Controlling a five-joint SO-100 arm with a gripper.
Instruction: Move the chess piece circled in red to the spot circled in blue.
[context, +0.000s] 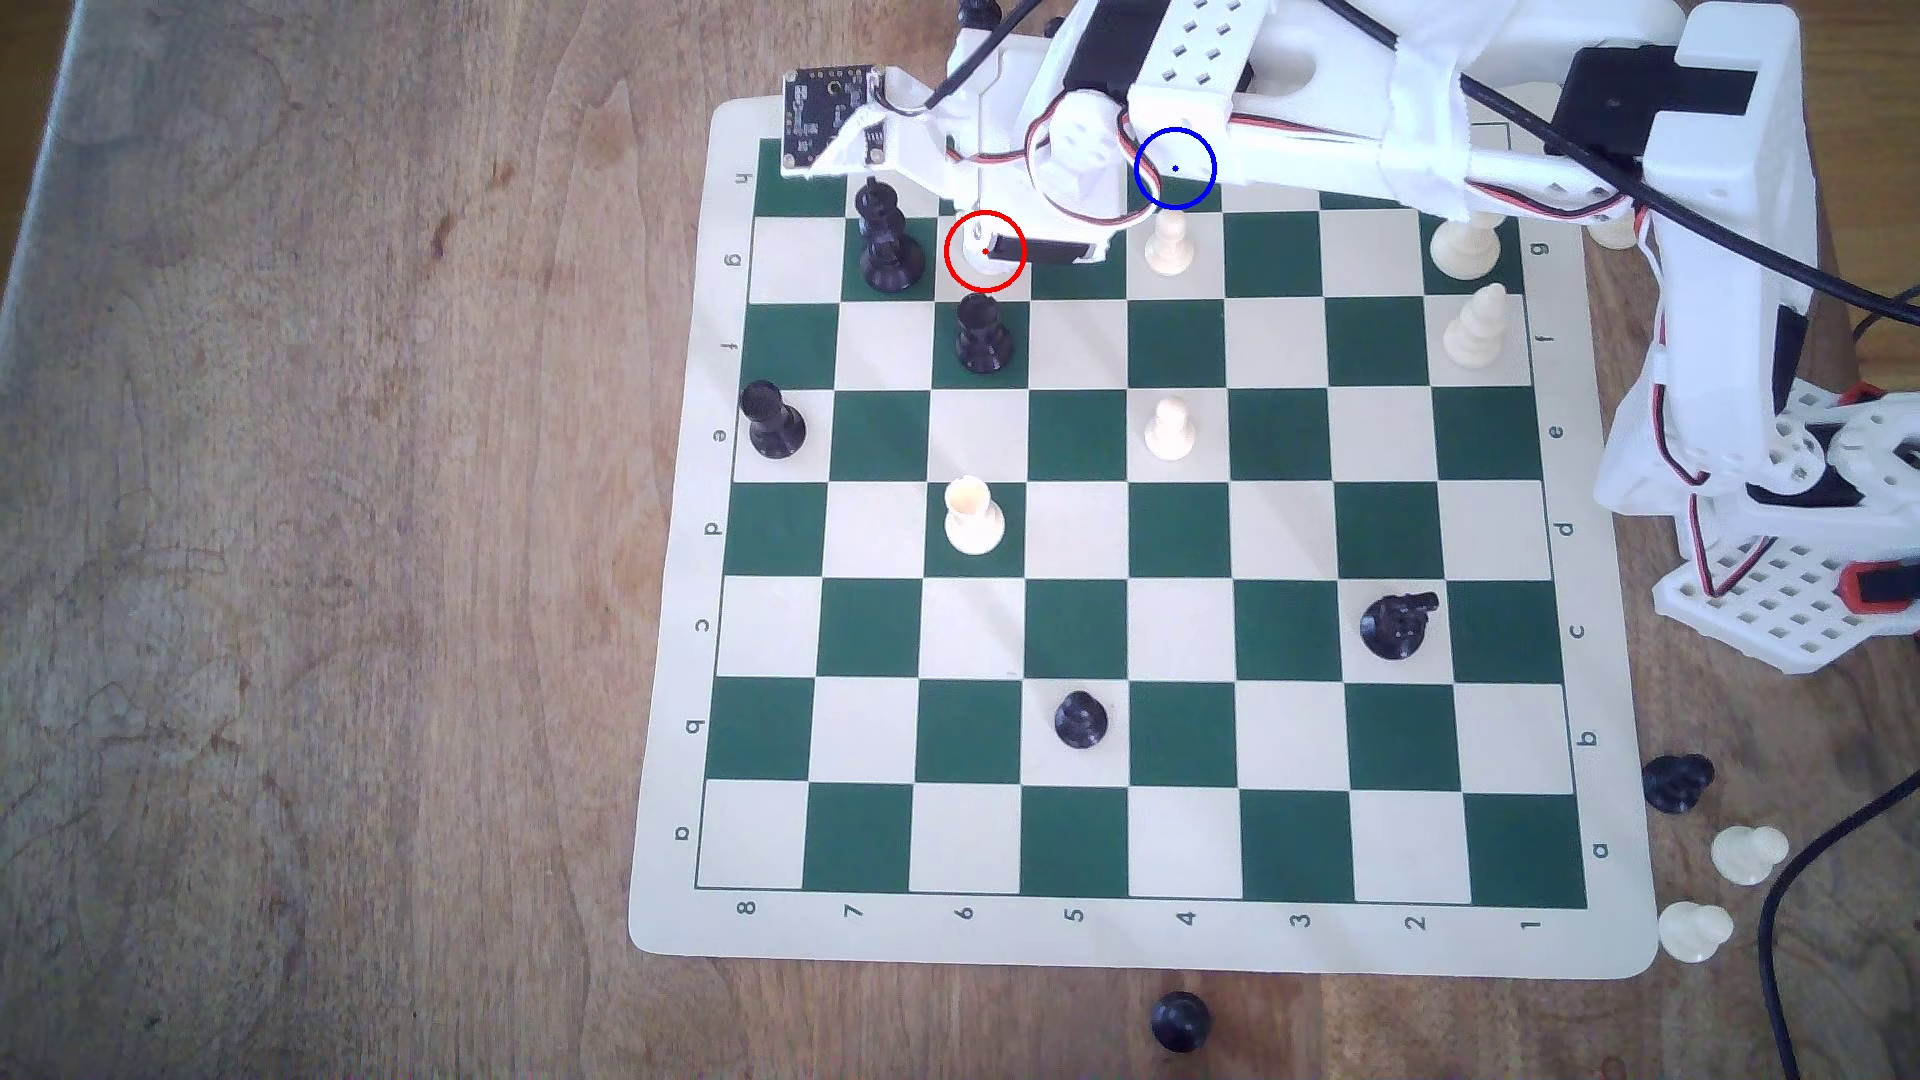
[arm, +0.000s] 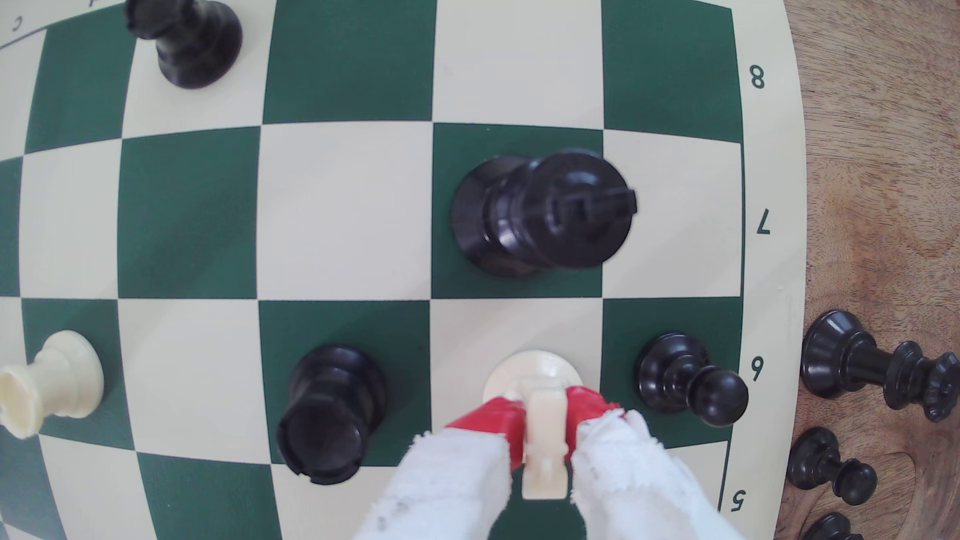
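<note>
From the wrist view I read the jaws as clenched on the cream knight (arm: 543, 415): the gripper (arm: 540, 423) has a red-tipped, white-wrapped finger (arm: 488, 423) pressed to each side of its body, and its round base appears to sit on the cream square between a black rook (arm: 330, 413) and a black pawn (arm: 685, 379). I cannot tell whether the base has cleared the board (arm: 343, 207) yet; it looks seated or barely raised. In the exterior view the knight (context: 981, 252) is mostly under the arm, inside the red ring (context: 985, 250), so I judge the carry not begun. The blue-ringed dark green square (context: 1175, 168) lies in the next rank up, two files toward the exterior view's right, partly covered by the arm. Grasping looks done; lifting, crossing over and setting down are left. The black king (arm: 540, 213) stands one square off, so I would lift straight before travelling.
</note>
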